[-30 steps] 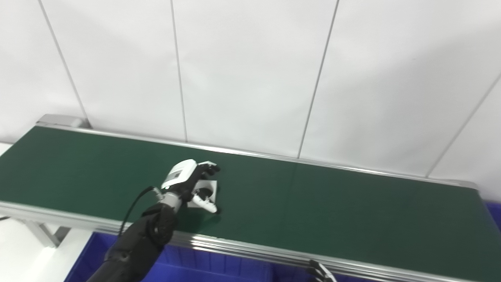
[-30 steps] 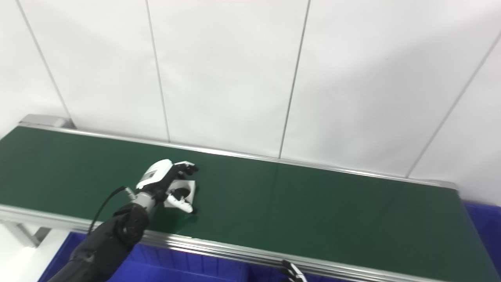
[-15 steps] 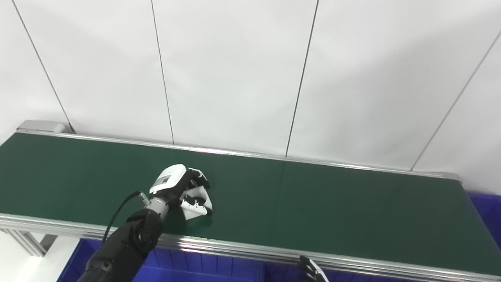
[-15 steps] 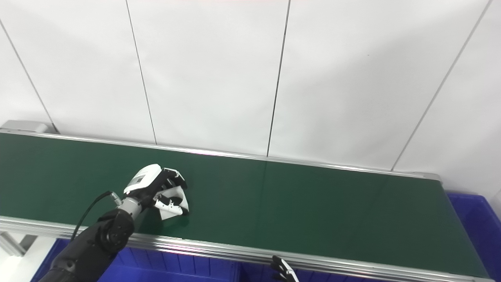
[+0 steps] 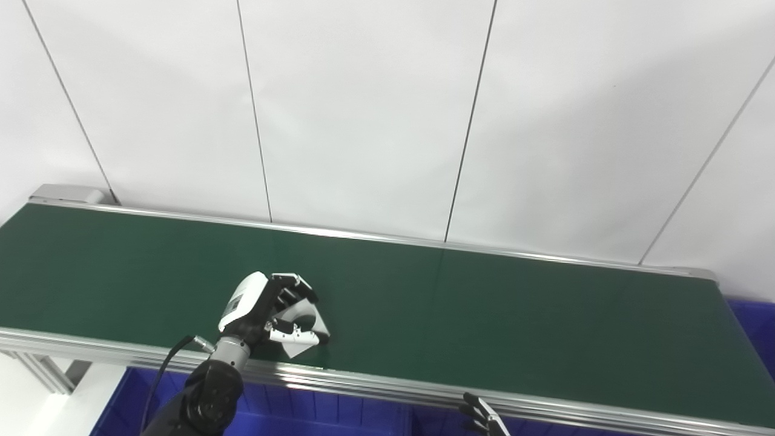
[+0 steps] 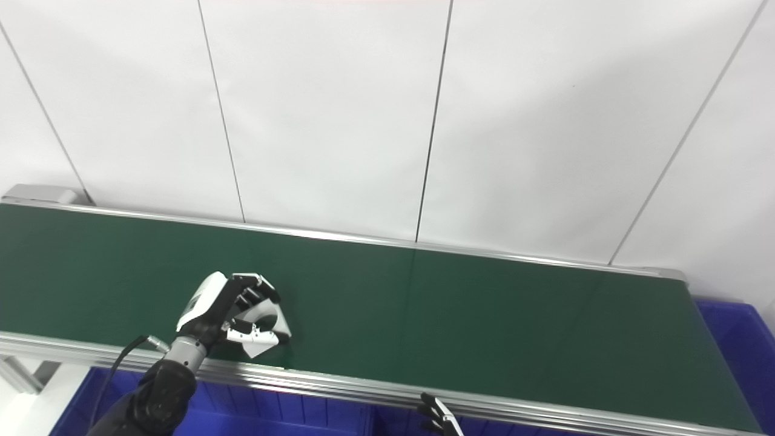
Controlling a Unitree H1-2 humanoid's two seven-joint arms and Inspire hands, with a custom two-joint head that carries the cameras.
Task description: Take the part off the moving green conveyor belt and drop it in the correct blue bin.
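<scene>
White part (image 5: pixel 301 330) clasped between left hand (image 5: pixel 266 309) fingers (image 5: pixel 295 287); above conveyor belt (image 5: pixel 484 315).

Behind everything, a white panelled wall (image 5: pixel 375 109), split by thin dark seams slanting from top to bottom. At far left, a grey metal end cap (image 5: pixel 66 194) against the wall's foot. Lower left, pale aluminium support legs (image 5: pixel 42 375) angled downward, with a patch of white floor (image 5: pixel 60 412) beside them.
</scene>
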